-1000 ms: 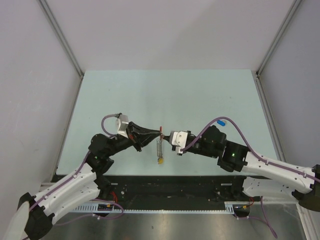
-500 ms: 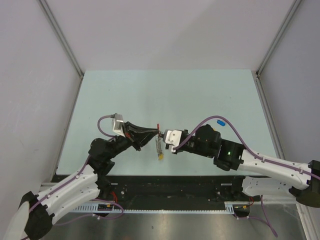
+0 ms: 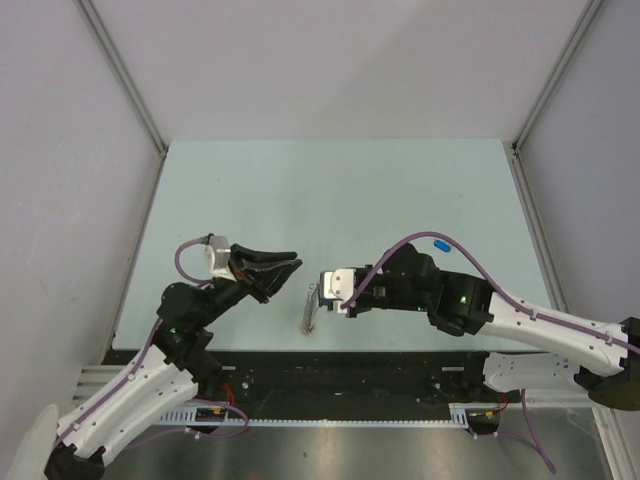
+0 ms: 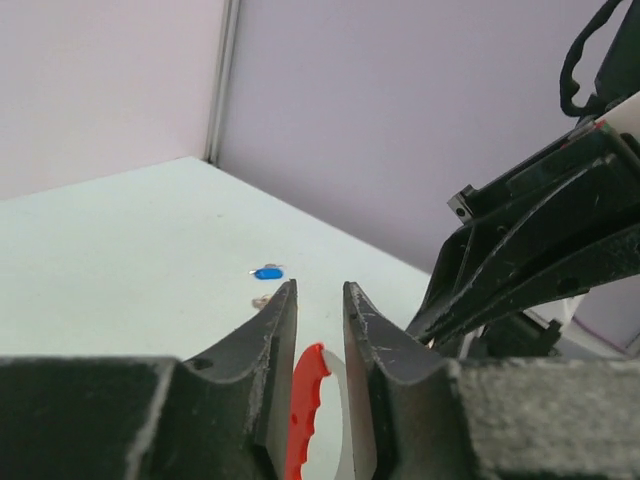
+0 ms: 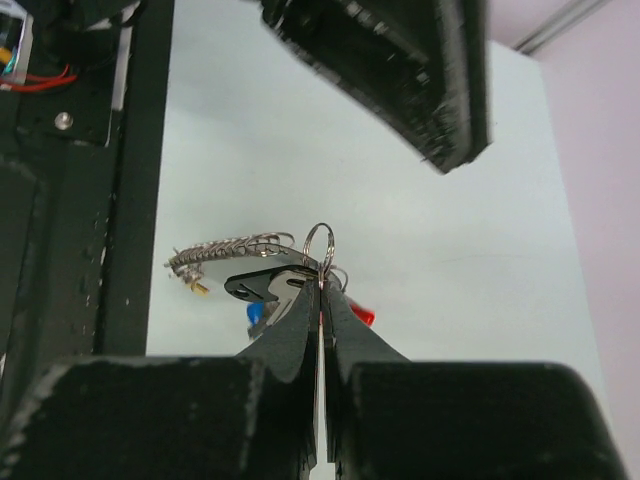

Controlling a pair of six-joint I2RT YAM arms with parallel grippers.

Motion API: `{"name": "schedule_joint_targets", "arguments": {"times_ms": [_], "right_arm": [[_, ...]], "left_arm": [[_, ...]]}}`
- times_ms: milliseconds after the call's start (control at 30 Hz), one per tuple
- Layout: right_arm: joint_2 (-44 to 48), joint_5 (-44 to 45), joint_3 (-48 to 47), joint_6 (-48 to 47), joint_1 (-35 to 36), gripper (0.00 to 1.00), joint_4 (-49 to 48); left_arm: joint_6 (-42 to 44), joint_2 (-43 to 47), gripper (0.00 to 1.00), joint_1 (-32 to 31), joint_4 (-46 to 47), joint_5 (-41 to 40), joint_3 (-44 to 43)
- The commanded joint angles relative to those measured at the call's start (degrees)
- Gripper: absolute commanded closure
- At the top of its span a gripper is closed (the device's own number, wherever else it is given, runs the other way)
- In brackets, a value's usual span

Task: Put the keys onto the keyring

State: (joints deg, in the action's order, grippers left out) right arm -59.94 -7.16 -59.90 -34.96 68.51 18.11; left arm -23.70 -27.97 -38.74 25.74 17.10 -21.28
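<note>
Top external view: we see the right claw (image 3: 319, 292) closed on the keyring (image 3: 309, 310), which hangs from its tips just above the near edge of the desk (image 3: 330, 190). The left claw (image 3: 297, 261) stands just beside the bundle and apart from it, its jaws parted by a narrow gap and holding nothing. A blue-tagged key (image 3: 438, 243) lies on the desk, well apart from both claws, behind the right arm.

Left wrist view: we look out between the two slightly parted fingers, and the red curved section (image 4: 305, 400) of the keyring shows low in the gap; we cannot tell from here whether it touches them. The blue-tagged key lies far out on the desk.

Right wrist view: the jaws are pressed together on a small split ring (image 5: 320, 240) and the grey metal below it. A coiled wire (image 5: 225, 250) extends to the left, and a blue tag (image 5: 255, 312) and the red section dangle on either side of the fingers
</note>
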Motion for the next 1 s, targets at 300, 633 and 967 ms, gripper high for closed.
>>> {"name": "schedule_joint_targets", "arguments": {"times_ms": [300,633,967], "right_arm": [[-1.05,-1.54,-4.09,-1.69,-0.04,1.00,5.27],[-0.79,-1.89,-4.09,-1.52,-0.04,1.00,6.06],[-1.23,-2.16,-4.09,-1.60,-0.04,1.00,5.62]], "left_arm": [[29.47,-8.59,0.59,1.65,-30.72,21.91,-19.31],[39.70,-18.96,0.65,1.56,-40.50,37.82,-26.09],[43.74,-23.36,0.69,1.04,-46.39,41.34,-28.38]]}}
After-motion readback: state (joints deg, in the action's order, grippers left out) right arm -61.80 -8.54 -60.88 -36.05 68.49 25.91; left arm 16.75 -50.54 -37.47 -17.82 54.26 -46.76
